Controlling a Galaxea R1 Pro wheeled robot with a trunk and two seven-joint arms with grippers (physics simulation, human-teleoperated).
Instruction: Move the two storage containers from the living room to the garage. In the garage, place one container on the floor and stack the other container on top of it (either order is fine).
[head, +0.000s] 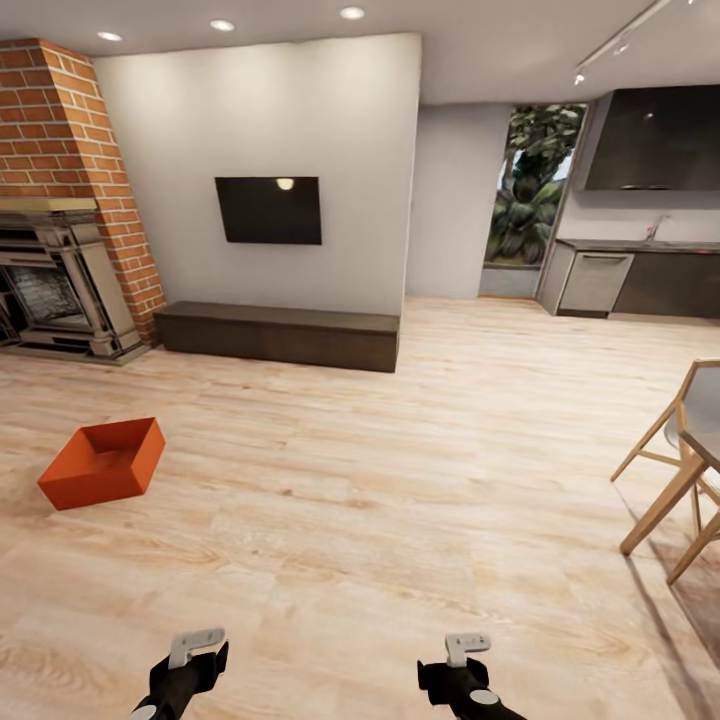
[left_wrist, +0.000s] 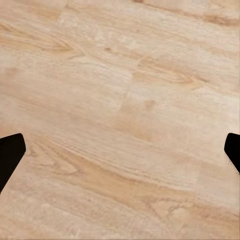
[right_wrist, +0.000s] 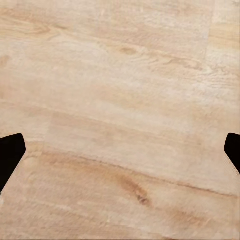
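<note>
One storage container near fireplace; both pincers spread, empty.

Each arm ends in a glossy black housing carrying a light grey bracket on top. Left end effector and right end effector match. Fingertips appear as plain black wedges.

light wood floor carries one orange bin.

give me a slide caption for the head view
Living room: one orange bin on the wood floor near the fireplace, both grippers, left and right, empty and low.
</note>
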